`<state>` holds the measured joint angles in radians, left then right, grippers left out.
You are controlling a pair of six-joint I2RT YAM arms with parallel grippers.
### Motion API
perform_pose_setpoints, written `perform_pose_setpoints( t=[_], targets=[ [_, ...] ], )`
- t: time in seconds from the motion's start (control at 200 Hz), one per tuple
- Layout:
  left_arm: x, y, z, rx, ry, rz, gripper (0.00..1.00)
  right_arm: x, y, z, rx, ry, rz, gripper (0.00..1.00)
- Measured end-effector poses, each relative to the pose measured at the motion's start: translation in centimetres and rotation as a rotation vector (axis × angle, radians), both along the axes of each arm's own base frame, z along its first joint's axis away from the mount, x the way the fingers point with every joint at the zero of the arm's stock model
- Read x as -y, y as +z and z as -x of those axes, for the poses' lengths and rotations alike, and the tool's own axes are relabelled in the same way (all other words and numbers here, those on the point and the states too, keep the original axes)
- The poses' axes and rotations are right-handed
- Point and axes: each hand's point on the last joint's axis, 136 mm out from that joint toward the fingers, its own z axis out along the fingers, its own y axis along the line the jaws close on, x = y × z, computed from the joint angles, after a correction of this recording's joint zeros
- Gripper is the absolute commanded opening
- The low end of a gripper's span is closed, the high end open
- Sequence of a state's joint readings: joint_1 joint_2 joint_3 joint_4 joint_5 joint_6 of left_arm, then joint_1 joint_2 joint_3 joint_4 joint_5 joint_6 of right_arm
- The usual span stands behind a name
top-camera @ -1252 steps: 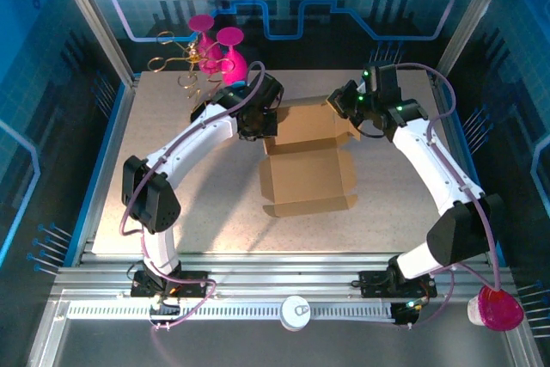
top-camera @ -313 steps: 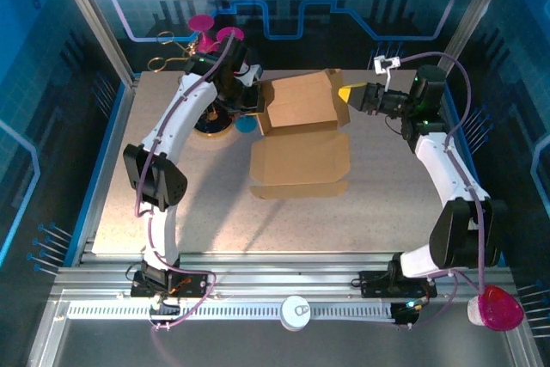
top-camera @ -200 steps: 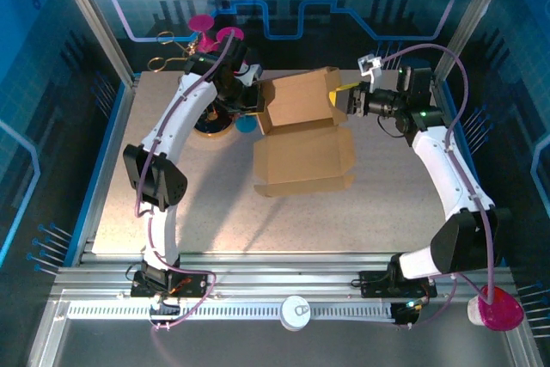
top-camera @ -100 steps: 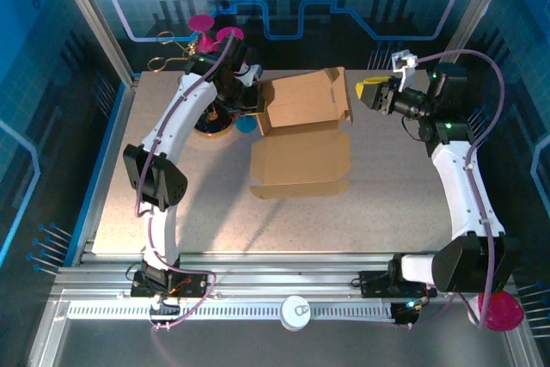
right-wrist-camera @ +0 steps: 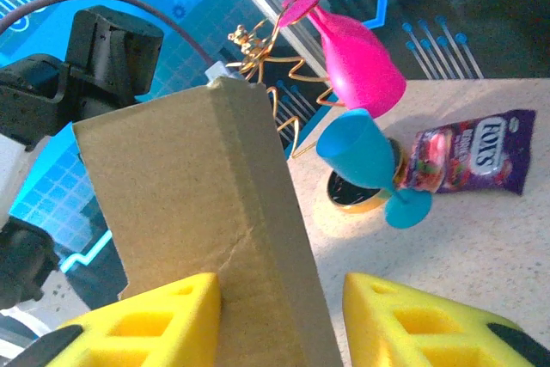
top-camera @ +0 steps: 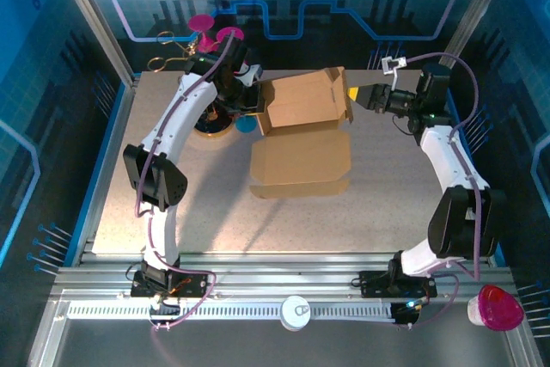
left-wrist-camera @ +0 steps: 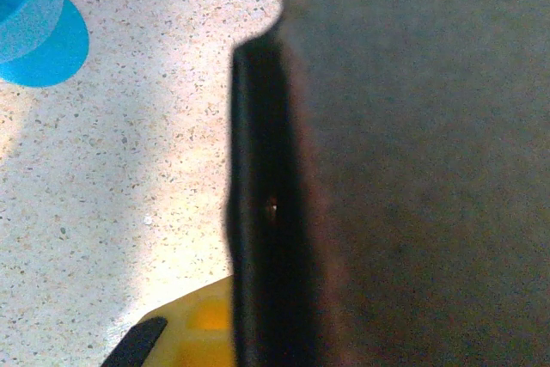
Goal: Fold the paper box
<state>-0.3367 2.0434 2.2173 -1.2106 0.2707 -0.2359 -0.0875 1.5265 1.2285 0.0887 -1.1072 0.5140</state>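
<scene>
On the desk (top-camera: 155, 212), the paper box (top-camera: 301, 161) lies centred, its base flat and its lid tilted up at the far side. We see the left end effector (top-camera: 251, 99) still pinched shut on the lid's left edge. The right end effector (top-camera: 354, 94), drawn back half a second ago, has returned, jaws apart astride the lid's right flap. We judge it is retrying the side-flap fold.

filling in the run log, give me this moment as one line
left gripper: shut on paper box lid edge | right gripper: open, straddling raised lid's opposite edge
</scene>
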Motion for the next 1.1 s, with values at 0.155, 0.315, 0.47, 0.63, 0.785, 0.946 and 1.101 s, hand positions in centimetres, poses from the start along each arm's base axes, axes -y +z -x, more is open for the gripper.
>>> perform_pose_setpoints(
  t=[0.155, 0.315, 0.47, 0.63, 0.785, 0.946, 1.101],
  targets=[
    [0.0, 0.0, 0.0, 0.0, 0.0, 0.0, 0.0, -0.9, 0.3, -0.1, -0.002, 0.042, -0.014, 0.42],
    [0.0, 0.0, 0.0, 0.0, 0.0, 0.0, 0.0, -1.9, 0.9, 0.2, 0.016, 0.07, -0.011, 0.42],
    [0.0, 0.0, 0.0, 0.0, 0.0, 0.0, 0.0, -2.7, 0.9, 0.3, 0.028, 0.079, 0.016, 0.42],
    [0.0, 0.0, 0.0, -0.001, 0.001, 0.0, 0.0, -2.9, 0.5, 0.1, 0.032, 0.049, 0.08, 0.42],
    [0.0, 0.0, 0.0, -0.001, 0.001, 0.0, 0.0, -3.3, 0.4, 0.3, 0.057, 0.013, 0.159, 0.43],
    [0.0, 0.0, 0.0, -0.001, 0.0, 0.0, 0.0, -4.1, 0.8, 0.6, 0.1, -0.018, 0.249, 0.44],
    [0.1, 0.0, 0.1, -0.001, -0.001, -0.001, 0.0, -4.6, 0.5, 0.5, 0.123, -0.054, 0.345, 0.44]
  ],
)
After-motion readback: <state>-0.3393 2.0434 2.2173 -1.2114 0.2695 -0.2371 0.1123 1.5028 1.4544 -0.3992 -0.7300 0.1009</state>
